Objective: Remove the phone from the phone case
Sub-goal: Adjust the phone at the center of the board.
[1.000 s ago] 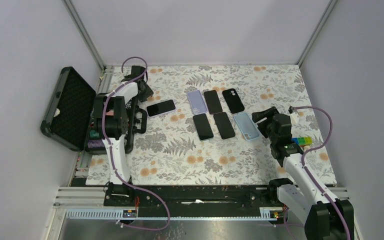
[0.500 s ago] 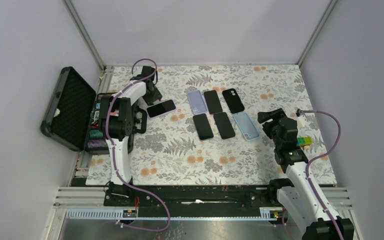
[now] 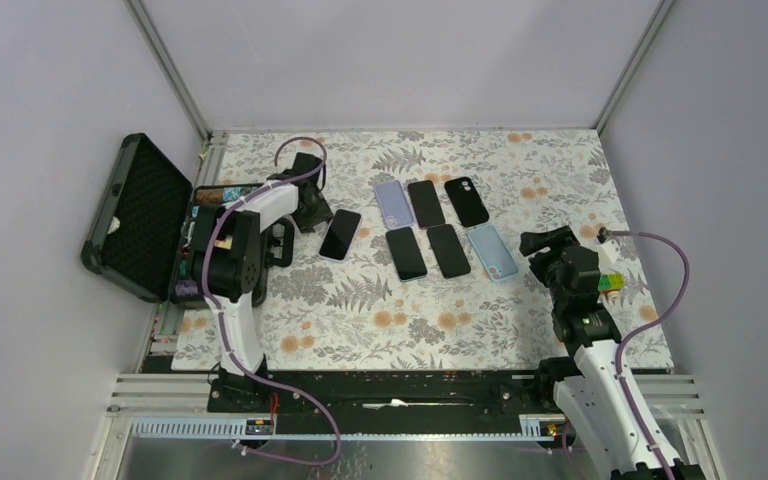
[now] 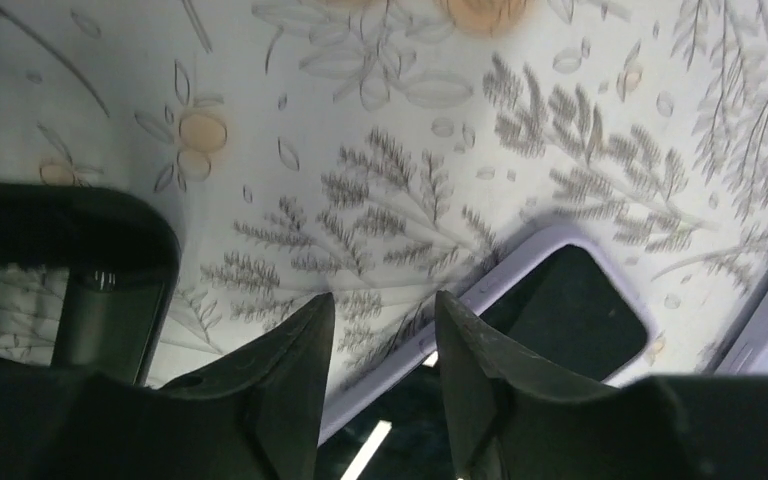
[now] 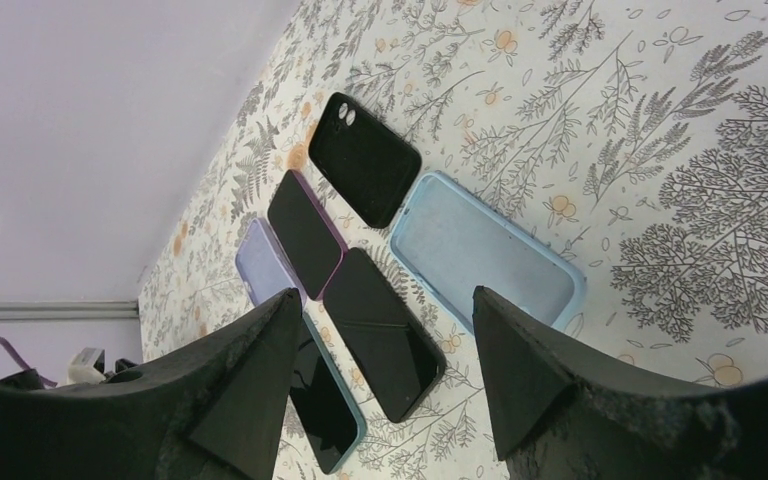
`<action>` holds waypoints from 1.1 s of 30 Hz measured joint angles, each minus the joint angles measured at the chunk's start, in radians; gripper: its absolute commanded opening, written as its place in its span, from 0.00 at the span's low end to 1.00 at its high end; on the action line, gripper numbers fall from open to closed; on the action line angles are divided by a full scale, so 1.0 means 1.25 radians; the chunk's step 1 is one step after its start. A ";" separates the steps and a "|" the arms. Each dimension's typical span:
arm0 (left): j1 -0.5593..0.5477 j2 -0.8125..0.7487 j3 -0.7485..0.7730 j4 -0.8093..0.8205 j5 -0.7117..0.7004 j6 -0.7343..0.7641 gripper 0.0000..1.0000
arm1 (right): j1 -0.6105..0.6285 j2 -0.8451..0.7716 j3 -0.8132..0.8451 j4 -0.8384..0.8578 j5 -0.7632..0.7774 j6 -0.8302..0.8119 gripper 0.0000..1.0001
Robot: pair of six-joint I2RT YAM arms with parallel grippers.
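Note:
The phone (image 3: pixel 340 234) lies face up in its lavender phone case, left of the rows of phones. In the left wrist view its dark screen (image 4: pixel 570 300) and the pale case rim (image 4: pixel 520 262) run slantwise under my fingers. My left gripper (image 3: pixel 312 213) sits at the phone's far left end; its jaws (image 4: pixel 382 297) stand apart with the case rim showing in the gap between them, and I see no grip. My right gripper (image 3: pixel 545 243) hovers open at the right of the mat, with nothing between its fingers (image 5: pixel 385 292).
Mid-mat lie a lavender case (image 3: pixel 392 203), a purple-cased phone (image 3: pixel 426 203), a black case (image 3: pixel 466 201), a teal-cased phone (image 3: pixel 406 253), a bare black phone (image 3: pixel 449 250) and an empty light blue case (image 3: pixel 492 250). An open black toolbox (image 3: pixel 135 215) stands left. A coloured block (image 3: pixel 610 281) sits right.
The phone has swung from lying crosswise to nearly lengthwise and shifted right, with my left gripper moving right beside it. My right arm has barely moved.

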 measured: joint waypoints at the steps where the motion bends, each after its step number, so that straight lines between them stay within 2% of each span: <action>1: -0.005 -0.016 -0.025 0.014 0.001 0.007 0.50 | 0.000 -0.006 -0.002 -0.005 0.001 -0.002 0.70; 5: -0.024 -0.102 -0.147 0.060 0.017 0.042 0.59 | 0.000 -0.024 -0.012 -0.021 0.011 -0.006 0.69; 7: -0.030 -0.136 -0.194 0.081 0.025 0.064 0.67 | 0.000 -0.025 -0.015 -0.021 0.015 -0.006 0.69; 8: -0.032 -0.150 -0.212 0.088 0.027 0.078 0.73 | 0.000 -0.024 -0.016 -0.021 0.015 -0.006 0.69; 10: -0.034 -0.161 -0.227 0.101 0.030 0.103 0.96 | 0.000 -0.021 -0.016 -0.021 0.015 -0.006 0.69; 11: -0.034 -0.167 -0.232 0.108 0.027 0.117 0.98 | 0.000 -0.018 -0.016 -0.021 0.015 -0.006 0.69; 19: -0.035 -0.250 -0.287 0.125 -0.027 0.150 0.99 | 0.000 0.000 -0.016 -0.020 0.015 -0.006 0.68; 29: -0.059 -0.434 -0.357 0.251 -0.042 0.078 0.99 | 0.000 0.055 -0.016 -0.005 0.012 -0.005 0.67; 33: -0.050 -0.502 -0.417 0.304 -0.044 0.077 0.92 | 0.000 0.056 -0.016 0.003 0.012 -0.005 0.67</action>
